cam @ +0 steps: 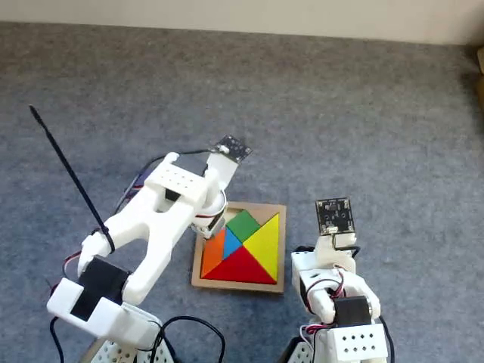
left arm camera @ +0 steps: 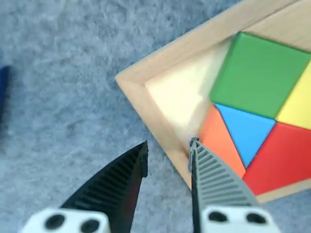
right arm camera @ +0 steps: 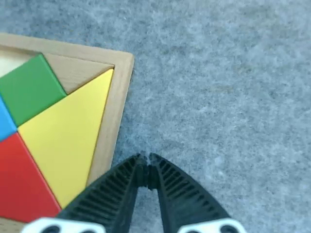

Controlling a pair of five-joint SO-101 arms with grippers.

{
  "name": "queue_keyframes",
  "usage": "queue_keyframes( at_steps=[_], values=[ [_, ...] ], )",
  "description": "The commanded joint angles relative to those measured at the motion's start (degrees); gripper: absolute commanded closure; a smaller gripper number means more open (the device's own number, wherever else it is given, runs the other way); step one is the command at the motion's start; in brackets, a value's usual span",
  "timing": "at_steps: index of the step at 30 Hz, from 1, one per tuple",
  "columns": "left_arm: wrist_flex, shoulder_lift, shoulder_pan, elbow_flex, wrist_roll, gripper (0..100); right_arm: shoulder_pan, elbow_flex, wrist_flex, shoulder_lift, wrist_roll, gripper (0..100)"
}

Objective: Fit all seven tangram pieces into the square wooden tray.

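The square wooden tray (cam: 199, 277) lies on the grey carpet between the two arms. It holds a green square (cam: 243, 224), a yellow triangle (cam: 265, 242), a red triangle (cam: 243, 266), a blue triangle (cam: 231, 241), a plain wooden triangle and an orange piece (cam: 214, 248). My left gripper (left arm camera: 167, 150) is open at the tray's near-left rim (left arm camera: 160, 126), its grey finger (left arm camera: 204, 170) over the rim beside the orange piece (left arm camera: 218, 138). A bare tray corner (left arm camera: 177, 92) lies beyond. My right gripper (right arm camera: 146, 164) is shut over carpet just off the tray's right rim (right arm camera: 119, 102), next to the yellow triangle (right arm camera: 68, 141).
A dark blue edge of something (left arm camera: 2, 90) shows on the carpet away from the tray. A thin black rod (cam: 66, 165) slants up at the left. A plain wooden triangle (right arm camera: 80, 73) sits between green and yellow. Open carpet (cam: 363, 113) stretches behind.
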Motion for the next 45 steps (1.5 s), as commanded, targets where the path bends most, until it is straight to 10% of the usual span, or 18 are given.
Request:
queue_keyframes(
  at_steps=[1, 11, 28, 45],
  values=[
    [2.99, -2.51, -2.77, -4.70, 1.14, 84, -0.40, 8.48, 0.31, -0.57, -0.26, 98.0],
    [8.70, -2.51, -12.62, -16.13, 1.05, 84, -0.40, 8.48, 0.31, -0.57, -0.26, 98.0],
    [7.65, 4.79, -26.33, -24.57, -43.25, 74, -0.40, 8.48, 0.31, -0.57, -0.26, 98.0],
    [18.37, 43.56, -28.09, -66.51, -44.57, 75, -0.40, 8.48, 0.31, -0.57, -0.26, 98.0]
  ],
)
